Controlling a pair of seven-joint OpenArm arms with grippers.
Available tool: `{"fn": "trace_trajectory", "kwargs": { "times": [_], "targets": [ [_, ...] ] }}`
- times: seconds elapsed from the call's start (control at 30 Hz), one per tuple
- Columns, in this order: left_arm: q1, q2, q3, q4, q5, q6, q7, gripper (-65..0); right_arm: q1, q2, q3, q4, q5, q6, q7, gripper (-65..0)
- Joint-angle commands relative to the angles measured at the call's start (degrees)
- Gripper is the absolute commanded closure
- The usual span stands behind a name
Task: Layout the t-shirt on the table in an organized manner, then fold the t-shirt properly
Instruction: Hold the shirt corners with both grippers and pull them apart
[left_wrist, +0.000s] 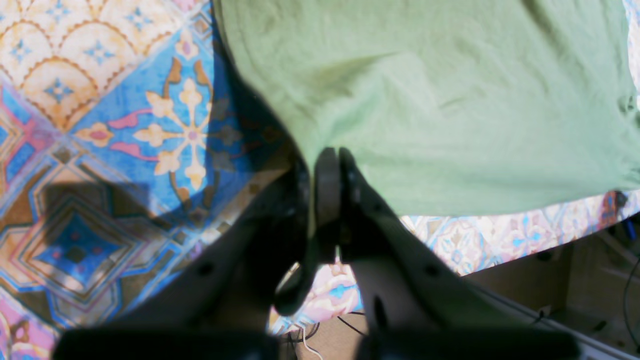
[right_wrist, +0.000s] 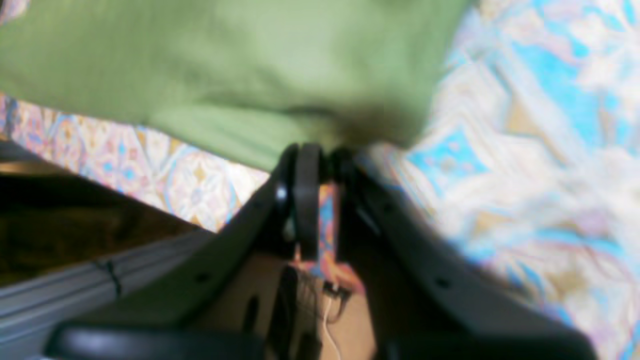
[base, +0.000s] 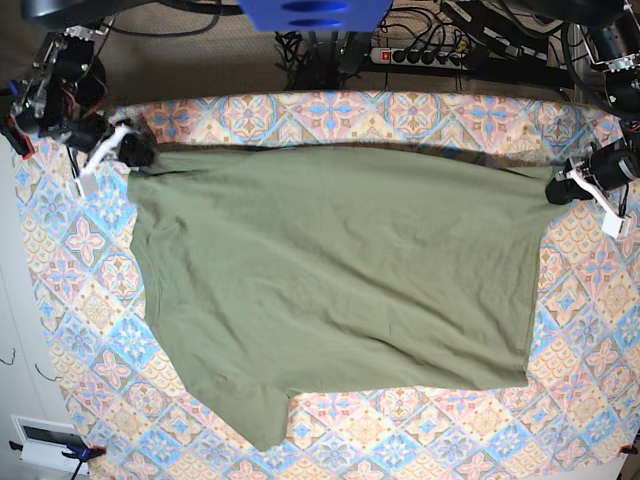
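Both grippers clenched on the far corners of the t-shirt, cloth drawn out between them.

The t-shirt (base: 335, 280) lay spread across the middle of the table (base: 590, 300), its far edge pulled nearly straight from ten o'clock to three o'clock in the base view, while a sleeve trailed off toward seven o'clock. The left gripper (left_wrist: 327, 155) was pinched shut on one green corner, and the right gripper (right_wrist: 320, 152) was closed on the other, though that view was blurred. To do this step well, I judged both arms should pull apart evenly and low, keeping the edge taut and parallel to the table's far side, then release only once the wrinkles near the middle had flattened.
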Motion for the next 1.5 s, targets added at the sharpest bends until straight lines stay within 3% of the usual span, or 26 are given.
{"fn": "trace_trajectory", "kwargs": {
  "times": [0.0,0.23,0.4,0.63,0.7,0.93,1.17,1.47],
  "targets": [
    [0.68,-1.64,-0.58,0.87,-0.96,-0.12,-0.51,0.0,-1.35,1.04,1.12,1.93,0.78,0.16,0.34,-3.6],
    [5.34,-1.64,-0.58,1.04,-0.96,-0.12,-0.6,0.0,-9.53,1.04,2.8,8.08,0.78,0.16,0.25,-3.6],
    [9.3,-1.73,-0.58,1.04,-0.96,-0.12,-0.69,0.0,-10.41,1.04,2.71,8.52,0.78,0.16,0.78,-4.5],
    [10.44,-1.82,-0.58,1.04,-0.96,-0.12,-0.78,0.0,-5.48,0.95,2.53,8.43,0.52,-0.01,0.96,-24.4],
    [10.44,-1.82,-0.58,1.04,-0.96,-0.12,-0.78,0.0,-3.81,0.77,2.44,7.91,0.26,-0.01,0.96,-27.0],
    [10.35,-1.82,-0.58,1.04,-0.96,-0.12,-0.78,0.0,0.32,0.77,2.36,1.49,-6.69,-0.01,0.96,-27.2],
    [10.27,-1.82,-0.58,1.04,-0.96,-0.12,-0.78,0.0,2.25,0.68,-0.46,-5.72,-6.87,-0.01,1.22,-27.2],
    [10.18,-1.82,-0.58,1.04,-0.96,-0.12,-0.78,0.0,2.78,0.68,-7.84,-9.59,-6.87,-0.01,7.02,-27.2]
  ]
}}
